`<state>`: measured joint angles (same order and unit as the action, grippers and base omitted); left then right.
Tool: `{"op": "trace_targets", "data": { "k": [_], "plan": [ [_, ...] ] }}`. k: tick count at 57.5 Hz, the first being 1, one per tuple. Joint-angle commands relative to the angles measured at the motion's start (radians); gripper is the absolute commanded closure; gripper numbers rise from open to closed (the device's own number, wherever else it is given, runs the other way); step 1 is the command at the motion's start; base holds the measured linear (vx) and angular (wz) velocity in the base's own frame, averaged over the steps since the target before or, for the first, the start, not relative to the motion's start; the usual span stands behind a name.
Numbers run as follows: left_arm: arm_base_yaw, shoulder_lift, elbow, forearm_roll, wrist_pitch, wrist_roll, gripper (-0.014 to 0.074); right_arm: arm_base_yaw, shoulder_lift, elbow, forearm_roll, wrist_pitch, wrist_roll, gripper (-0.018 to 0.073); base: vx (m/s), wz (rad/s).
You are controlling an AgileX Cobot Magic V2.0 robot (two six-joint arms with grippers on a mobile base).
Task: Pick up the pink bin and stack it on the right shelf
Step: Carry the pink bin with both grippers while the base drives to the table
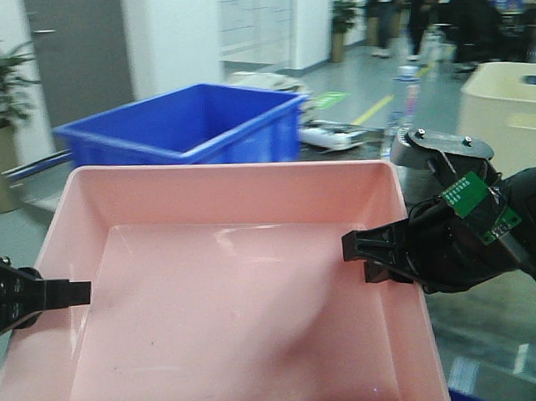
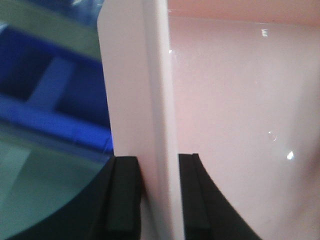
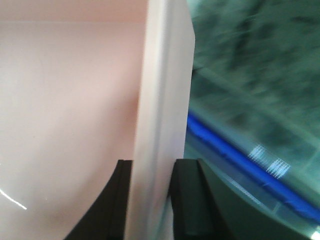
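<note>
Left wrist-mounted: end effector (image 2: pixel 157 167) clamps bin (image 2: pixel 137 75).

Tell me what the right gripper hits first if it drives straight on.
The bin: its right wall sits between the right gripper's fingers, so the inner one would likely meet the bin floor first; depth is unclear.

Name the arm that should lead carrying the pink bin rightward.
Right, probably. Both are shut on the pink bin, the right gripper on its right wall, the left gripper on its left wall. The right arm is on the side to move toward; the left should follow.
</note>
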<state>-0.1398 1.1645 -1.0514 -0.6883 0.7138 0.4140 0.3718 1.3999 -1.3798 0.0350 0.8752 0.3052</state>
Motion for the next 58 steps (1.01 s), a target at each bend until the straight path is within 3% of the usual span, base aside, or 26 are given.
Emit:
{"op": "trace_targets", "data": {
  "k": [1, 32, 58],
  "plan": [
    [-0.012, -0.038, -0.034, -0.124, -0.012, -0.002, 0.0598, -0.003, -0.028, -0.03, -0.005, -0.095, 0.012, 0.0568, 0.39, -0.82],
    [-0.012, -0.038, -0.034, -0.125, -0.015, -0.002, 0.0598, -0.003, -0.028, -0.03, -0.005, -0.095, 0.012, 0.0568, 0.31, -0.71],
    [-0.012, -0.038, -0.034, -0.126, -0.015, -0.002, 0.0598, -0.003, -0.028, -0.03, -0.005, -0.095, 0.012, 0.0568, 0.2, -0.46]
  ]
}}
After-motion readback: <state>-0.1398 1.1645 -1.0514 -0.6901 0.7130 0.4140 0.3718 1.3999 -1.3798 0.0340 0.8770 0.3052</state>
